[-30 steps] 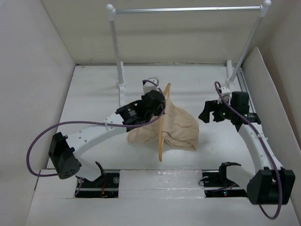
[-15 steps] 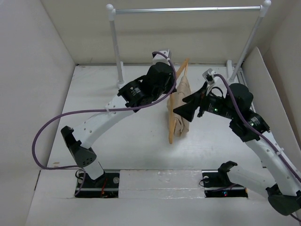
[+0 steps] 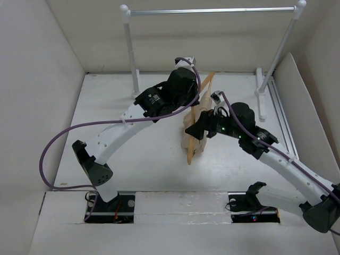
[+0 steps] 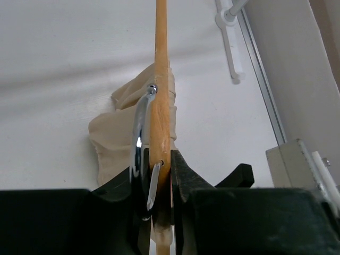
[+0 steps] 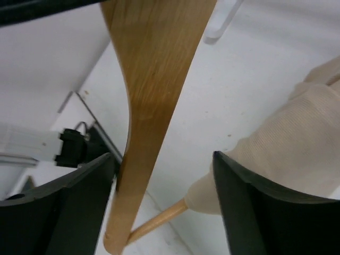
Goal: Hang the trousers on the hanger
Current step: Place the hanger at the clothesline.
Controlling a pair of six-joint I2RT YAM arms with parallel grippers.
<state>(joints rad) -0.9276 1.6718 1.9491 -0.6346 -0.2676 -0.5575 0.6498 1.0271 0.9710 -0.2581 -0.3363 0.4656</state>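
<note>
My left gripper [image 3: 196, 96] is shut on the wooden hanger [image 3: 207, 85] near its metal hook [image 4: 139, 138] and holds it up off the table, tilted. The left wrist view shows the wood [image 4: 159, 79] clamped between the jaws. The beige trousers [image 3: 197, 146] hang bunched over the hanger's lower bar; they also show in the left wrist view [image 4: 122, 122] and the right wrist view [image 5: 287, 138]. My right gripper [image 3: 194, 130] is open around the hanger's lower end. Its fingers straddle the hanger arm [image 5: 154, 79] and the thin bar [image 5: 159, 220], gripping nothing.
A white-posted rack with a silver rail [image 3: 212, 10] stands at the back; its posts [image 3: 129, 53] rise at the back left and back right. A metal track [image 3: 281, 122] runs along the right wall. White walls enclose the table.
My left arm has lifted the hanger with the trousers off the table and moved it back. My right arm has swung left, and its open fingers now straddle the hanger's lower end.
</note>
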